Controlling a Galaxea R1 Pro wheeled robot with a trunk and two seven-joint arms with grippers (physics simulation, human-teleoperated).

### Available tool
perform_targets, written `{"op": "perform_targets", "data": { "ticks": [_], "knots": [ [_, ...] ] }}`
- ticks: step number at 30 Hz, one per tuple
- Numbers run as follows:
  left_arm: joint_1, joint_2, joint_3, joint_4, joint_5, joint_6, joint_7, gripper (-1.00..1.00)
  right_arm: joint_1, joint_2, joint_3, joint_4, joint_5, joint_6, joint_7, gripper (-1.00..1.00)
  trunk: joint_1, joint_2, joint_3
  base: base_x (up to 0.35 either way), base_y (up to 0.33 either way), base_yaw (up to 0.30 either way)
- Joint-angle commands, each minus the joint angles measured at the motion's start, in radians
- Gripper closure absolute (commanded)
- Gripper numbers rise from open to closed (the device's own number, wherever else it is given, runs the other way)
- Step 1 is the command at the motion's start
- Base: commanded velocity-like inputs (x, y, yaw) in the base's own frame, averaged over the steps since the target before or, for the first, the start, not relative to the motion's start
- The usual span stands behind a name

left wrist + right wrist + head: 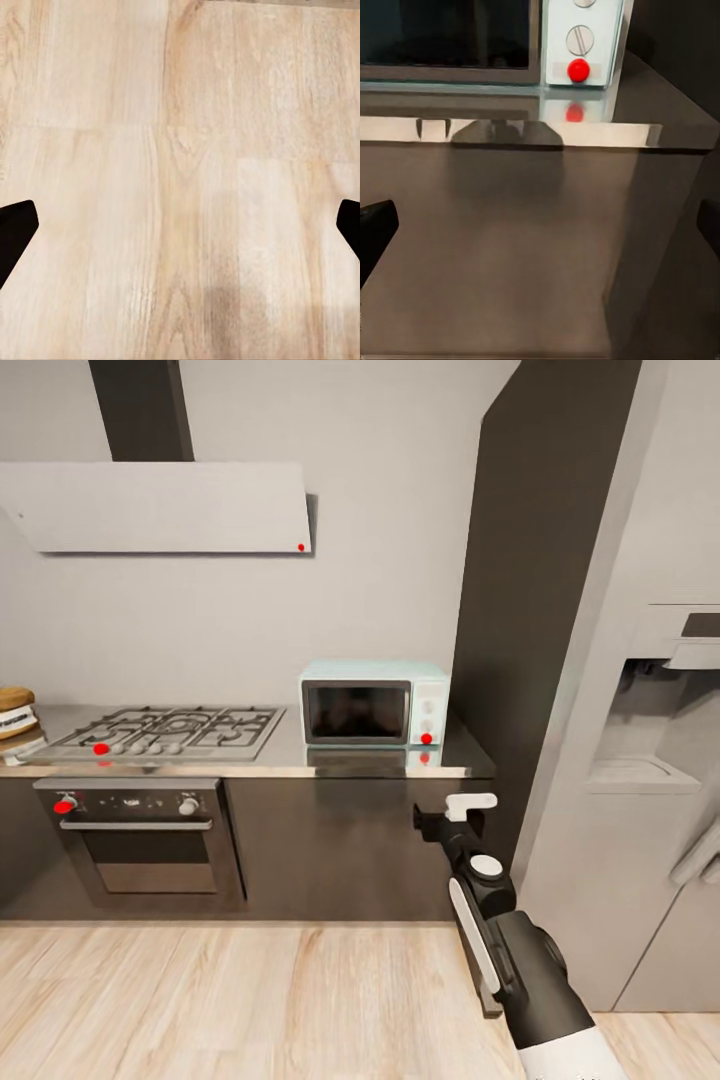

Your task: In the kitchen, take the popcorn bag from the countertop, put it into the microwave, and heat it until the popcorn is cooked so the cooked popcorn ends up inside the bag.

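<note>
glossy mirror-like metal countertop, matt pale wood floor

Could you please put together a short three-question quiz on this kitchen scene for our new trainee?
1. True or false: the microwave door is shut.
2. Multiple choice: what lies straight left of the microwave on the countertop? A) a sink B) the gas hob C) a kettle
3. Fill in: the left gripper looks down at the wooden ____.

Key
1. True: the dark glass door sits flush in its frame.
2. B. The hob with black grates stands beside it, above the oven.
3. Floor. The right gripper, meanwhile, is held before the cabinet front, below the microwave's red button.
</note>
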Motion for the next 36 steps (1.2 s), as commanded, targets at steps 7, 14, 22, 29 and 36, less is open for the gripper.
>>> {"op": "perform_targets", "data": {
  "ticks": [7, 14, 22, 29, 36],
  "knots": [
    [-0.001, -0.001, 0.043, 0.001, 0.000, -0.002, -0.007, -1.00, -0.002, 0.000, 0.001, -0.012, 0.000, 0.011, -0.003, -1.00, -0.027, 0.049, 0.021, 0.169, -0.059, 0.000],
    [-0.001, -0.002, 0.043, 0.001, 0.000, -0.002, -0.006, -1.00, -0.002, -0.002, -0.001, -0.015, -0.001, 0.012, -0.003, -1.00, -0.054, 0.098, 0.043, 0.036, -0.006, 0.000],
    [-0.004, 0.000, 0.050, 0.001, 0.001, 0.000, -0.006, -1.00, -0.001, -0.002, 0.000, -0.016, -0.002, 0.013, -0.003, -1.00, -0.084, 0.154, 0.068, 0.255, 0.000, 0.000],
    [-0.002, 0.000, 0.051, 0.001, -0.001, 0.001, -0.007, -1.00, -0.001, -0.002, -0.003, -0.018, -0.002, 0.013, -0.003, -1.00, -0.111, 0.203, 0.090, 0.243, 0.000, 0.000],
    [-0.001, -0.001, 0.050, 0.001, -0.001, 0.001, -0.009, -1.00, -0.001, -0.002, -0.005, -0.019, -0.002, 0.012, -0.003, -1.00, -0.130, 0.238, 0.106, 0.010, 0.000, 0.000]
  ]
}}
